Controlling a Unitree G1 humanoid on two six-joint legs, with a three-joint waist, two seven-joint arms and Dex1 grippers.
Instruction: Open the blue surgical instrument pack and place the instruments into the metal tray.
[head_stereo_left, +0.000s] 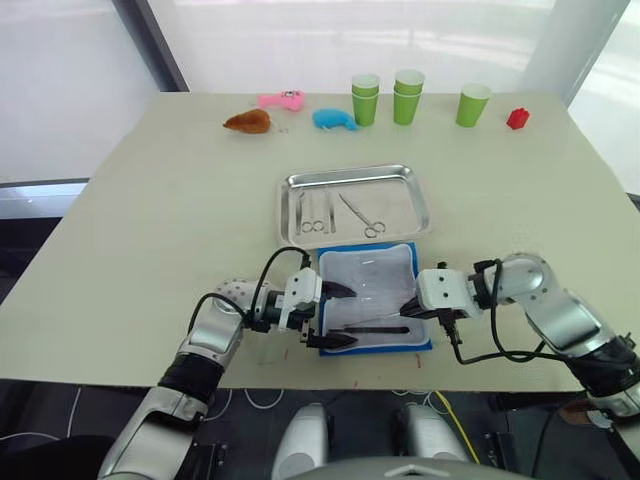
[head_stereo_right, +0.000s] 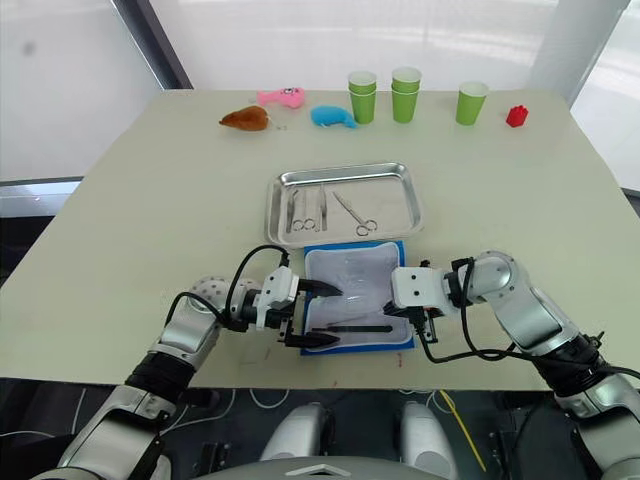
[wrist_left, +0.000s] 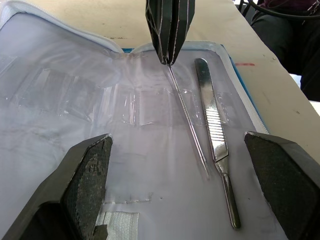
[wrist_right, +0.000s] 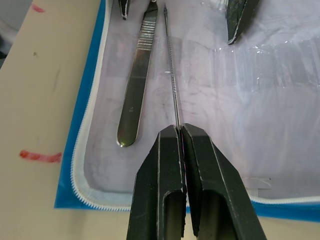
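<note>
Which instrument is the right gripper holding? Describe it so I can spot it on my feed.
Find the open blue pack just in front of the metal tray. On its white lining, near the front edge, two tools lie side by side. The right gripper is shut on the thin needle-like probe, not the broader flat ridged handle beside it.

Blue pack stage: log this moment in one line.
pack: open | right gripper: shut on thin probe | left gripper: open | tray: holds instruments
</note>
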